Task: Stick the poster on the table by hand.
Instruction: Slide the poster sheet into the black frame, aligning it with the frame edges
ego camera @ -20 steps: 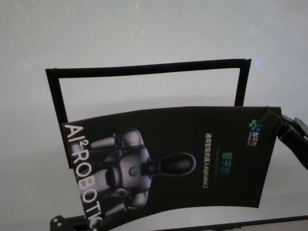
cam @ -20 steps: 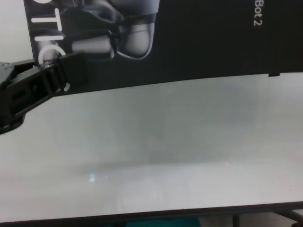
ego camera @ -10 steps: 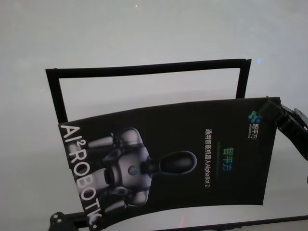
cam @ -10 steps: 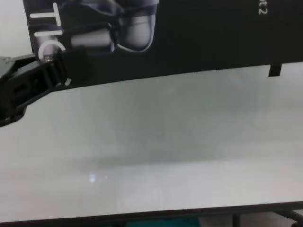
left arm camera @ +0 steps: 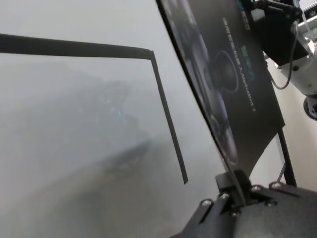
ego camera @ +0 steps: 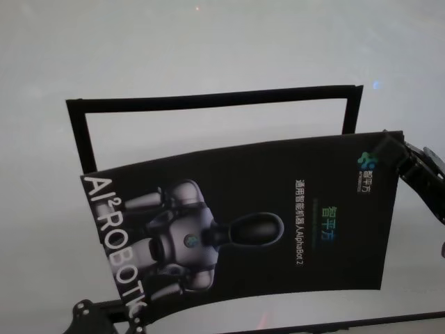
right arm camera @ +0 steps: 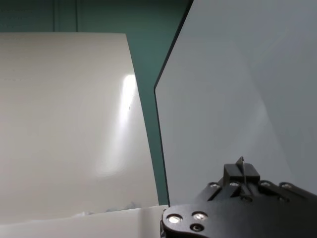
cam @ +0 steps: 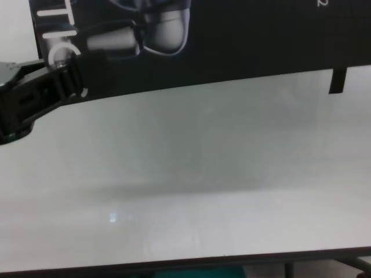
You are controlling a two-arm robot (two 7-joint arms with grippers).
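Hanging above the white bench [ego camera: 208, 49], the poster [ego camera: 278, 229] is held between both arms, its glossy black face bowed slightly and turned toward the head camera. The left claw [cam: 72, 78] is clenched on the poster's near left corner, beside the white lettering; the left wrist view shows the sheet's thin edge pinched between that claw's fingertips [left arm camera: 237, 192]. The right claw [ego camera: 393, 154] is clenched on the far right corner, next to the small green-blue logo, and the right wrist view shows the sheet's edge nipped in the same way [right arm camera: 241, 174]. On the bench behind the poster lies a frame of narrow black strips [ego camera: 208, 99], with one long strip across the far side and shorter legs running toward the robot at each end; the poster overlaps the lower part of that frame in the head view. Compared with a second ago, the poster has moved farther from the robot and toward the frame: its far edge now covers more of the right leg, and in the chest view its near edge sits higher.
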